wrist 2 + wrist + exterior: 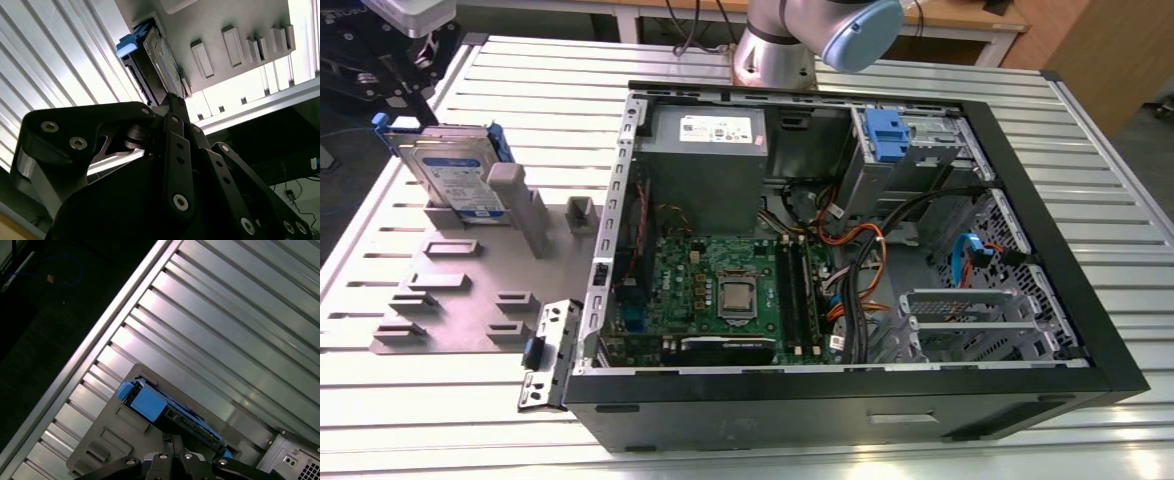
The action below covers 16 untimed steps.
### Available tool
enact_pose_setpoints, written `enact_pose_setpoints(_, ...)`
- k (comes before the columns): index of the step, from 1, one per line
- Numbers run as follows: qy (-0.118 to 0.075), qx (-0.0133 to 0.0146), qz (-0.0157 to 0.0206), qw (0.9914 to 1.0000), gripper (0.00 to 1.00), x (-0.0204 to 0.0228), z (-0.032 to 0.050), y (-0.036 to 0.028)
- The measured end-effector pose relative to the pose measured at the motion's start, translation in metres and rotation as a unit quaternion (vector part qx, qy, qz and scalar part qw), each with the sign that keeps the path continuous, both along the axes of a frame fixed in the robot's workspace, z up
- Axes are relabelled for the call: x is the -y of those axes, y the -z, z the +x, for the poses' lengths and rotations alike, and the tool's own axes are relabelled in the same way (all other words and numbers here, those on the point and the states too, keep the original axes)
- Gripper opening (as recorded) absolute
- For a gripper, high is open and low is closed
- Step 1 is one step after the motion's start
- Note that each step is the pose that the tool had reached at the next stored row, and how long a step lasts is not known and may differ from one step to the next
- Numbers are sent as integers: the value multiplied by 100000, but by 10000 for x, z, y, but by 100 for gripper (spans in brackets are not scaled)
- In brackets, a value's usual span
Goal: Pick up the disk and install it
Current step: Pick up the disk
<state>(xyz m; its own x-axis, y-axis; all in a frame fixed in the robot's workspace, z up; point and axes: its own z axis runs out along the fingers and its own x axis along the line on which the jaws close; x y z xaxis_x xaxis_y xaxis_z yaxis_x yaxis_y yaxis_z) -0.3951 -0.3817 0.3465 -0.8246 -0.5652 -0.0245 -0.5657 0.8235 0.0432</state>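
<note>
Your disk [454, 178] stands on edge at a corner of the grey fixture plate [454, 300], beside the plate's upright post [507, 200], blue rail uppermost. The gripper [172, 102] hangs near that top edge; you cannot tell whether it is spread or pressed together. Open slatted table [225, 315] runs beyond the plate's outer edge. The computer case [1067, 300] borders the plate's opposite side.

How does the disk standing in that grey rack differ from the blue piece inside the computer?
The disk is a silver labelled drive in blue rails; the blue bracket looks like bare plastic. The disk stands on edge in the grey rack; the bracket sits inside the case. Both show blue plastic.
</note>
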Motion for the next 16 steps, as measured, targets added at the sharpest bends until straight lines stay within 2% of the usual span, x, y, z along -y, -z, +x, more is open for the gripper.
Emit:
enact_pose_setpoints(6,-137,2,-2,100000,11,0,0,0)
enact_pose_setpoints(11,-1314,0,-2,99991,11,0,0,0)
enact_pose_setpoints(16,-1342,-1,-2,99991,11,0,0,0)
